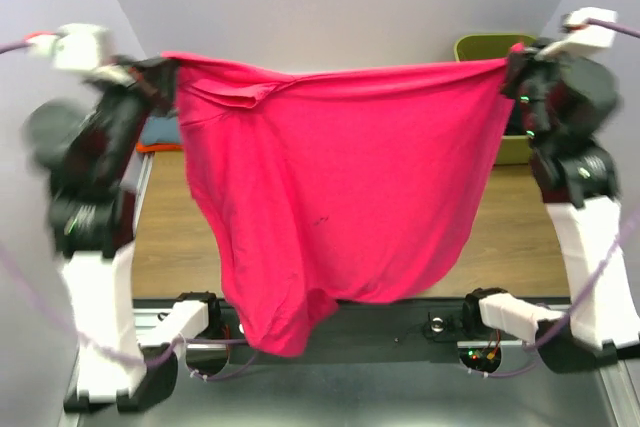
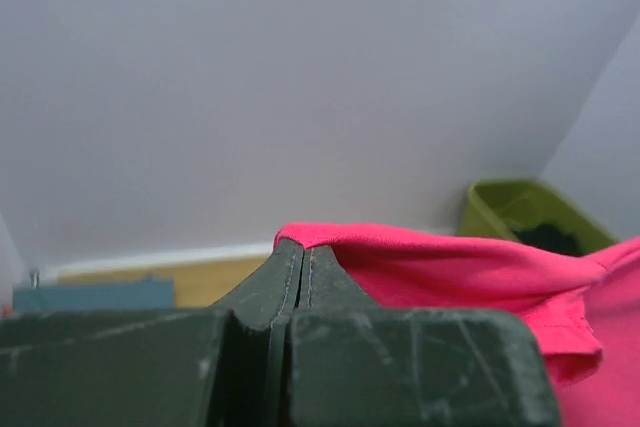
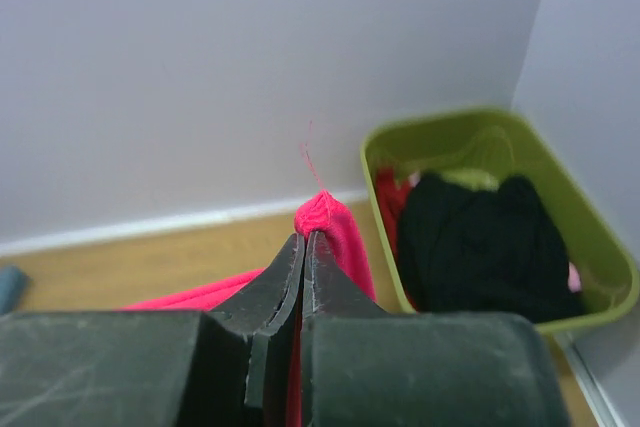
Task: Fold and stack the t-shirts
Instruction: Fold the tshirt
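The magenta-pink t-shirt (image 1: 335, 187) hangs spread in the air between both raised arms, its lower end dangling near the arm bases. My left gripper (image 1: 165, 69) is shut on its left top corner, seen in the left wrist view (image 2: 303, 247) with pink cloth (image 2: 450, 267) at the tips. My right gripper (image 1: 515, 65) is shut on the right top corner, which pokes above the fingertips in the right wrist view (image 3: 305, 237). A black garment (image 3: 480, 247) lies in the olive-green bin (image 3: 600, 247). A slate-blue shirt (image 1: 160, 132) on an orange one (image 1: 158, 147) lies at back left.
The olive-green bin (image 1: 490, 47) stands at the back right corner by the wall, with red cloth (image 3: 388, 197) also inside. The wooden table (image 1: 520, 237) shows on both sides of the hanging shirt. Grey walls close the back and sides.
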You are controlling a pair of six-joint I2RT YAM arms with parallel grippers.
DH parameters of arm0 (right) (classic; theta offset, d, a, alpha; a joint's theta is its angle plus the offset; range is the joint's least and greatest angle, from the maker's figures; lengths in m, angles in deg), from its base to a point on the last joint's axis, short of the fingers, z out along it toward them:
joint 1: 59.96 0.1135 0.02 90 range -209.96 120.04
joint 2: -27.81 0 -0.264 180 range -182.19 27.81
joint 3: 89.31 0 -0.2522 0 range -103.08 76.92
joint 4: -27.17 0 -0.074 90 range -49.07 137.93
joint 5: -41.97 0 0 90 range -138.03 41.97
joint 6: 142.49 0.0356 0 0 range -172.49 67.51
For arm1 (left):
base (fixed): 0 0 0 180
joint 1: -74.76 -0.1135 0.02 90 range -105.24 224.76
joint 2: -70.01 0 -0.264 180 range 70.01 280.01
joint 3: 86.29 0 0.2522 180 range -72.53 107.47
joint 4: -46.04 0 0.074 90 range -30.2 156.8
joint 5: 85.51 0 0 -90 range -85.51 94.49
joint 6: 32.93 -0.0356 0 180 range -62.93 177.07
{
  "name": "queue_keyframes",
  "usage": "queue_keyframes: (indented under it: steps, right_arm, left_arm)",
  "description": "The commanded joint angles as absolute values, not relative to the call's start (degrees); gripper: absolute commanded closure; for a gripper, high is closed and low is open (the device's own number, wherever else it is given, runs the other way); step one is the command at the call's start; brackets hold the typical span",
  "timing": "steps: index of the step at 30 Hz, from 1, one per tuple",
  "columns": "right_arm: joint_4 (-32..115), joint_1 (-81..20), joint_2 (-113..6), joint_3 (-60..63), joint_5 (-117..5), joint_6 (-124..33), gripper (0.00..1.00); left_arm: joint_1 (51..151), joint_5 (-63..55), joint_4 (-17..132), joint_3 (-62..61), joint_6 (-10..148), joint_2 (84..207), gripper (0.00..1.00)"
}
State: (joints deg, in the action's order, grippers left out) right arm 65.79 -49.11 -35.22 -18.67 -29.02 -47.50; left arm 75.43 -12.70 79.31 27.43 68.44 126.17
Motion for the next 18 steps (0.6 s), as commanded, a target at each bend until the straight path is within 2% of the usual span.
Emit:
queue_keyframes:
  steps: [1,4,6,10,18]
  right_arm:
    - [64.75,-49.59,-43.27,-11.43,-28.69,-49.41,0.99]
    - [61.34,-49.68,-49.42,-6.68,-29.04,-49.06,0.99]
    - [59.66,-49.68,-52.94,-5.08,-29.13,-48.97,0.99]
    - [52.73,-49.68,-61.12,-2.97,-28.87,-49.68,0.99]
    - [47.79,-49.68,-75.45,-6.65,-28.78,-51.96,0.99]
  left_arm:
    - [75.20,-9.49,75.63,14.95,64.89,135.47,1.00]
    - [75.20,-8.17,72.03,6.59,64.10,144.59,1.00]
    - [75.20,-7.73,70.62,5.61,63.40,149.09,1.00]
    - [75.20,-6.67,70.35,9.45,62.60,161.29,1.00]
    - [75.99,-6.76,70.00,14.22,62.78,171.78,0.97]
